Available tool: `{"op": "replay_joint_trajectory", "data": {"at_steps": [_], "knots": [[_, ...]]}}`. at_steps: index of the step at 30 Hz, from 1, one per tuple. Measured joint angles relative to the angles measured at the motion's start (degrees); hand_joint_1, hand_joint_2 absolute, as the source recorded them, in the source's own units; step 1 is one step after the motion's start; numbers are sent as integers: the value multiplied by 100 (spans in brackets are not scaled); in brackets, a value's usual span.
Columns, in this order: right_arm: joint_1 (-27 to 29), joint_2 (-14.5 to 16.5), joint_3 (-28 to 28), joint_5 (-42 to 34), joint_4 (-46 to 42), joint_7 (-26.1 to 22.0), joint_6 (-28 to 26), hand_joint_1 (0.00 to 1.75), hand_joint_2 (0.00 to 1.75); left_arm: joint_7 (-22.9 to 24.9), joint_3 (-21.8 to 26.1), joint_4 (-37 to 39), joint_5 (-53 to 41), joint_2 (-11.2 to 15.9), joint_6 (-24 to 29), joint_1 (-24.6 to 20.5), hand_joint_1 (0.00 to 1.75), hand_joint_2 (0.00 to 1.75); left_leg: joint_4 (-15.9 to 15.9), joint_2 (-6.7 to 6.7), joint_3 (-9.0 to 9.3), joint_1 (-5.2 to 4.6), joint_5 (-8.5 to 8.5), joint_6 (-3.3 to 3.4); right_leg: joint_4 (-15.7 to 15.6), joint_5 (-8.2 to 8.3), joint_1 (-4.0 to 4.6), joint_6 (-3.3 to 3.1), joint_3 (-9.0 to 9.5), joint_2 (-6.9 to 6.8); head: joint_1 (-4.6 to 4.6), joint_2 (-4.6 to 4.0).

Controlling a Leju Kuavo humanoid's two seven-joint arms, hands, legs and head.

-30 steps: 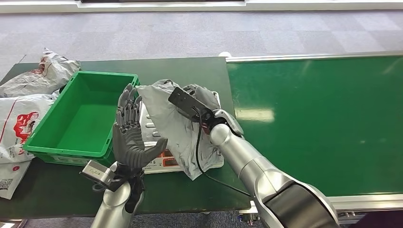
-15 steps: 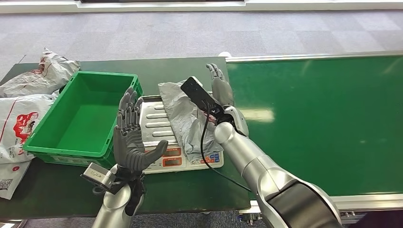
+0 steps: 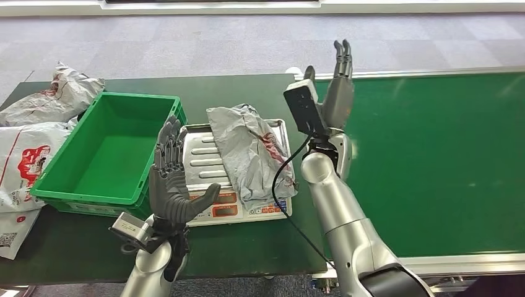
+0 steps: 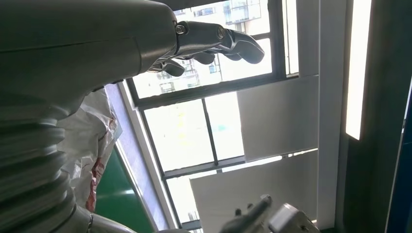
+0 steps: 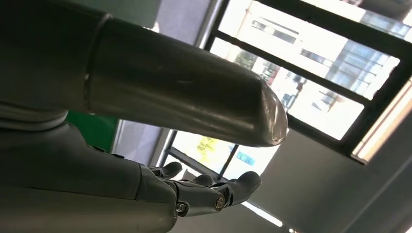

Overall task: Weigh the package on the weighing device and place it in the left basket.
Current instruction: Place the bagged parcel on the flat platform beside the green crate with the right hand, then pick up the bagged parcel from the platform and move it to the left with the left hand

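You see package (image 3: 251, 148) lying on scale (image 3: 204, 158); both hands, left hand (image 3: 172, 179) and right hand (image 3: 337, 93), raised, fingers apart, empty; basket (image 3: 62, 189) at 9 o'clock.

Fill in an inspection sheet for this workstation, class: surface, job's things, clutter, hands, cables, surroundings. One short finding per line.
Surface: dark green table; green conveyor belt beside it.
Job's things: grey package lies on the scale; green basket to its left, nothing in it.
Clutter: white mail bags piled at the table's left end.
Hands: left hand raised, fingers apart, holding nothing; right hand raised above the belt's edge, holding nothing.
Cables: black cable hangs along the right forearm.
Surroundings: grey carpet floor; windows in the wrist views.
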Motion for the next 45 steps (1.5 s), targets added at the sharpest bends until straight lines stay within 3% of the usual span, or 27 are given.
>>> {"op": "replay_joint_trajectory", "data": {"at_steps": [3, 6, 9, 15, 26, 34, 45], "knots": [[450, 4, -269, -466, -1262, -623, 0, 0, 175, 43, 5, 31, -232, 2, 79, 1, 0, 175, 1, -2, -1, -4, 0, 1, -2, 0, -3, 0, -4, -4, -1, 0], [982, 11, -550, -887, -2871, -1275, 0, 0, 175, 420, 18, 197, -1024, 30, 409, -54, 0, 175, 1, -9, -5, -4, -1, 3, -2, -2, -3, 2, -1, -16, 2, 0], [1540, 29, -606, -978, -4288, -1418, 10, 0, 175, 884, 70, 590, -1848, 117, 712, -245, 0, 175, 0, 9, -4, -4, -5, 4, -2, -2, -3, 3, -5, -2, 1, 0], [2020, 34, -606, -1012, -5530, -1423, 35, 0, 175, 1005, 111, 1011, -2056, 207, 765, -445, 0, 175, 0, 13, -2, -4, -1, 5, -2, 0, -2, 2, -7, 9, 1, 0], [2130, 34, -605, -1115, -6027, -1423, 35, 0, 175, 1110, 128, 1374, -2463, 263, 700, -647, 0, 175, 0, 8, -2, -4, 3, 6, -1, 8, -3, 1, -5, 7, 0, 0], [2133, 34, -455, -1187, -5972, -1408, 42, 0, 175, 1402, -44, 2953, -4275, 373, 315, -1487, 0, 175, 0, 8, -1, -4, 10, 3, 0, 14, -2, -1, -3, 7, -1, 0], [2128, 34, -323, -980, -5856, -1408, 44, 0, 175, 1159, -333, 4357, -4512, 276, 13, -2191, 0, 175, 0, 6, -3, -4, 11, 3, -1, 16, -3, 0, -4, 7, 1, 0]]}}
